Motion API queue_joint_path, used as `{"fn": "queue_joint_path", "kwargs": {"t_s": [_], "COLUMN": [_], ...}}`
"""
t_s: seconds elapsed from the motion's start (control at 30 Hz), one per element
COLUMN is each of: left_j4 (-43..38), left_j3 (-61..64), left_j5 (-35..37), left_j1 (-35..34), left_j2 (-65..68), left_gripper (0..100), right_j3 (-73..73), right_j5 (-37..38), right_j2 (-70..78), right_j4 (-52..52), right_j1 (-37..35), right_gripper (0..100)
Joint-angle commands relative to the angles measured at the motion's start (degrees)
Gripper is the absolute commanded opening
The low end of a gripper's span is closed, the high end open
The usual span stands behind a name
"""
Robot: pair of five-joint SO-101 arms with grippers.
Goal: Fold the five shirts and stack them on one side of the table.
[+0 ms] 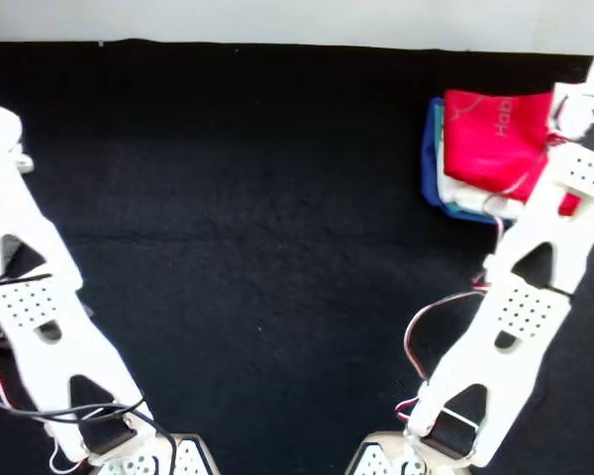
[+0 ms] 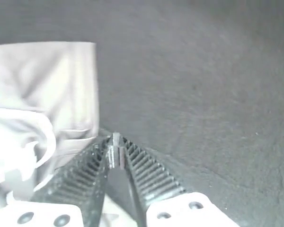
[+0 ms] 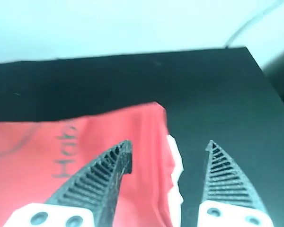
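The red shirt (image 1: 490,143), printed with white lettering, topped a folded stack (image 1: 434,148) of white and blue layers at the far right of the black surface (image 1: 257,198). We saw the right gripper (image 3: 169,144) spread apart above the shirt's edge. The left gripper (image 2: 115,144) was pressed together just beside a pale cloth (image 2: 42,85). A light wall (image 1: 277,20) ran behind.
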Motion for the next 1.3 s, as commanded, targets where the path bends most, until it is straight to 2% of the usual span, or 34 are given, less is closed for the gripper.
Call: {"fn": "queue_joint_path", "kwargs": {"t_s": [0.0, 0.07, 0.17, 0.33, 0.63, 0.7, 0.83, 0.93, 1.03, 1.1, 1.2, 1.27], "left_j4": [0.4, 0.4, 0.4, 0.4, 0.4, 0.4, 0.4, 0.4, 0.4, 0.4, 0.4, 0.4], "left_j3": [-0.2, -0.2, -0.2, -0.2, -0.1, 1.0, 11.5, 17.6, 17.4, 17.6, 20.4, 22.1], "left_j5": [-0.4, -0.4, -0.4, -0.4, -0.4, -0.4, -0.4, -0.4, -0.5, -1.9, -9.8, -13.1], "left_j1": [-3.4, -5.1, -7.8, -13.3, -19.7, -21.1, -21.8, -22.0, -24.3, -25.5, -26.9, -28.2], "left_j2": [-5.5, -6.0, -6.2, -5.7, -6.0, -5.8, -6.1, -6.3, -6.2, -6.1, -6.1, -6.1], "left_gripper": [1, 1, 1, 1, 1, 1, 1, 1, 2, 7, 19, 23], "right_j3": [1.4, 3.3, 4.0, 4.0, 2.9, 0.9, -4.6, -7.4, -8.3, -8.4, -8.0, -7.9], "right_j5": [-0.5, 0.3, 3.7, 3.7, 3.5, 2.0, -5.5, -6.3, -6.2, -6.2, -6.1, -4.7], "right_j2": [1.2, 4.0, 8.3, 13.8, 16.5, 14.8, 9.6, 5.1, 0.9, -2.1, -6.5, -8.7], "right_j4": [-3.7, -8.8, -13.5, -19.7, -19.8, -17.9, -10.8, -4.1, 3.0, 8.0, 14.4, 18.1], "right_j1": [-2.4, -2.1, 0.7, 4.6, 4.6, 3.8, 2.5, 1.8, 0.5, -0.2, -1.6, -2.9], "right_gripper": [9.2, 0.8, 2.9, 4.9, 4.9, 4.9, 6.4, 10.7, 10.9, 11.0, 11.1, 11.1]}}
